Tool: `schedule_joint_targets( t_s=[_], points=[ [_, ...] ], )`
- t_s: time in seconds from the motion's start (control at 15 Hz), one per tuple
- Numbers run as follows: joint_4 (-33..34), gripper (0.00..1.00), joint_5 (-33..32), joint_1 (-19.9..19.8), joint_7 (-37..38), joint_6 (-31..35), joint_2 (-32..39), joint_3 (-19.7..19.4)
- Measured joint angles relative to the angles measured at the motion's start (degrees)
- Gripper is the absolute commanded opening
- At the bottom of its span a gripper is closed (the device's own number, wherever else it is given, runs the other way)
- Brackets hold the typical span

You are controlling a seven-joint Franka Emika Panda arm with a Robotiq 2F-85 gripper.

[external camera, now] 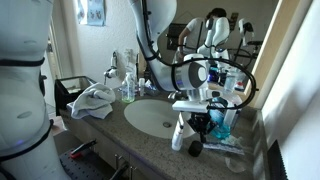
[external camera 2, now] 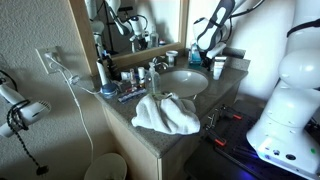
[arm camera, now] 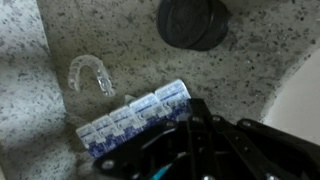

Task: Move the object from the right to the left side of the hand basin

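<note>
Lying on speckled stone: blue-striped flat box, round black cap.

Basin: oval, white, sunk in a speckled counter.
Towel: white, crumpled, on the counter just camera-side of the basin.
Bottles: small cluster behind the basin, below the mirror.
Arm: comes down at the basin's far end. Its gripper is too small to read and sits beside a blue bottle.
Hair dryer: wall-mounted, well apart from the basin.
</note>
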Motion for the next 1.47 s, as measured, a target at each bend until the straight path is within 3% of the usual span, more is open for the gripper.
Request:
schedule_joint_targets(
  t_s=[0.33, 0.8, 1.47],
  points=[
    [0.0, 0.01, 0.5, 0.0, 0.0, 0.2, 0.0, 0.0],
    [0.1, 0.01, 7.7, 0.1, -0.3, 0.2, -2.2, 1.1],
    [-0.8, 0.0, 9.4, 0.3, -0.1, -0.4, -7.9, 1.4]
  ],
)
